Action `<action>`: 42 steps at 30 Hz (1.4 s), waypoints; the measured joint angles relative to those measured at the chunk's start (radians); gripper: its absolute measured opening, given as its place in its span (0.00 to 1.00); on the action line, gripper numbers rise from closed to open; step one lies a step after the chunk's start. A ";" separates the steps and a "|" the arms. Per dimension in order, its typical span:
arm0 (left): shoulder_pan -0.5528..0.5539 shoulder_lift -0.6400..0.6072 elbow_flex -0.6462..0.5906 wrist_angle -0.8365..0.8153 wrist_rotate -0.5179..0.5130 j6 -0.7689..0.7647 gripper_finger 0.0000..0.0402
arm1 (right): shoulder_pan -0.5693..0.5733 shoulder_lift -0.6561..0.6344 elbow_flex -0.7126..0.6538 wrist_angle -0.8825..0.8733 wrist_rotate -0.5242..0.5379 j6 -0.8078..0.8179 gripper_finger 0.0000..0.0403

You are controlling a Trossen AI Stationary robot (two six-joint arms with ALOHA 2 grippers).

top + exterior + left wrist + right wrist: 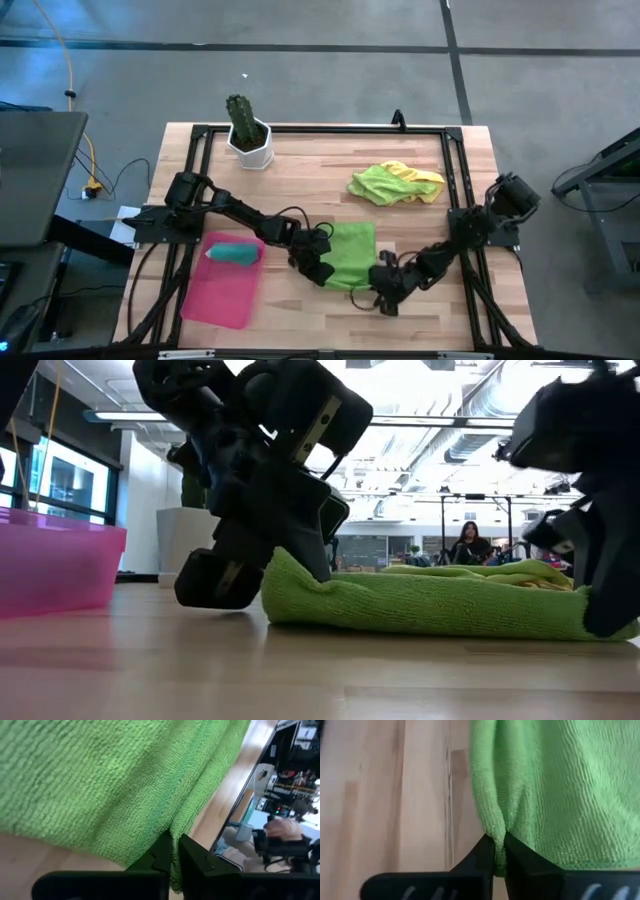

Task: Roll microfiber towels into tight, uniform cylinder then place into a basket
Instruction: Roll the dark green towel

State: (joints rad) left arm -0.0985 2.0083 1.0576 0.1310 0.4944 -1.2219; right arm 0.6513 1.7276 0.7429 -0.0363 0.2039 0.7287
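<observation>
left gripper (pixel 318 268) jaws clamped on green towel (pixel 352 255) | right gripper (pixel 383 290) same | cactus pot (pixel 249 143) well apart

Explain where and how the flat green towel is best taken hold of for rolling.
Probably at its two near corners, approached low from the table's front. The green towel lies flat with that edge free; the left tool and right tool are already shut on it there.

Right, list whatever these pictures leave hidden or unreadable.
- High view: both hands' fingers are lost against the dark arms at the green towel's near corners.
- Low view: the left hand blocks the towel's left end; the pink basket is cut by the edge, its teal towel unseen.
- Wrist views: green cloth fills much of them; most of the table is hidden.
- High view: the yellow and lime towels overlap, so their shapes are unclear.
</observation>
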 joint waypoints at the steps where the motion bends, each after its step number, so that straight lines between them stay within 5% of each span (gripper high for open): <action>1: 0.000 0.000 0.000 0.003 0.007 -0.016 0.04 | -0.011 -0.004 0.000 0.000 -0.025 0.024 0.01; 14: -0.010 0.000 0.002 0.038 0.068 -0.146 0.05 | -0.080 -0.080 -0.006 0.041 -0.239 0.195 0.01; 27: -0.012 0.002 0.003 -0.077 -0.092 -0.031 0.05 | -0.131 -0.075 -0.006 -0.055 -0.150 0.260 0.01; 32: -0.012 0.003 0.003 -0.080 -0.124 -0.011 0.05 | -0.134 -0.059 -0.005 -0.057 -0.146 0.206 0.03; 42: -0.023 0.005 0.002 -0.086 -0.162 0.003 0.05 | -0.141 -0.073 -0.005 -0.067 -0.186 -0.065 0.24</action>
State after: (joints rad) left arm -0.1211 2.0132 1.0599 0.0447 0.3323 -1.2185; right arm 0.5105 1.6544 0.7383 -0.1035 0.0181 0.6635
